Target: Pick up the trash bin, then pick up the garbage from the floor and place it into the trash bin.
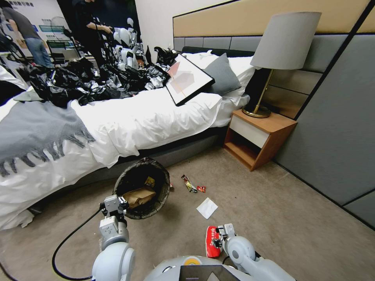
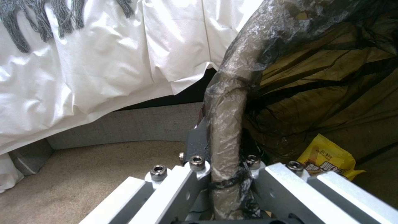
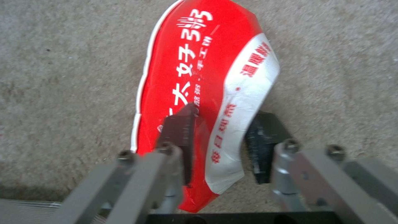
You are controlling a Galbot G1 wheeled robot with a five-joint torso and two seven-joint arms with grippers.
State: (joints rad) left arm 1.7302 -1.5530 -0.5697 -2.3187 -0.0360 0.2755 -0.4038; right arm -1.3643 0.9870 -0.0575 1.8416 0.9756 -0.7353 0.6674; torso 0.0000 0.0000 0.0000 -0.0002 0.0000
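The trash bin point(image 1: 160, 203), lined with a black bag, hangs tilted just off the carpet beside the bed. My left gripper point(image 1: 115, 203) is shut on its near rim point(image 2: 227, 118). Inside lie a brown paper bag point(image 1: 138, 196) and a yellow packet point(image 2: 329, 158). My right gripper point(image 3: 219, 137) is closing on a red-white snack packet point(image 3: 199, 77), just above the carpet low in the head view point(image 1: 213, 242). More garbage lies on the floor past it: a white paper sheet point(image 1: 207, 207), a dark snack wrapper point(image 1: 189, 183) and a small red wrapper point(image 1: 201, 189).
The bed point(image 1: 117, 128) with white sheets hanging down runs along the left, a heap of black plastic bags point(image 1: 78, 84) and a framed picture point(image 1: 187, 80) on top. A wooden nightstand point(image 1: 258, 136) with a lamp point(image 1: 281, 50) stands ahead right. A grey wall panel point(image 1: 336, 128) borders the right.
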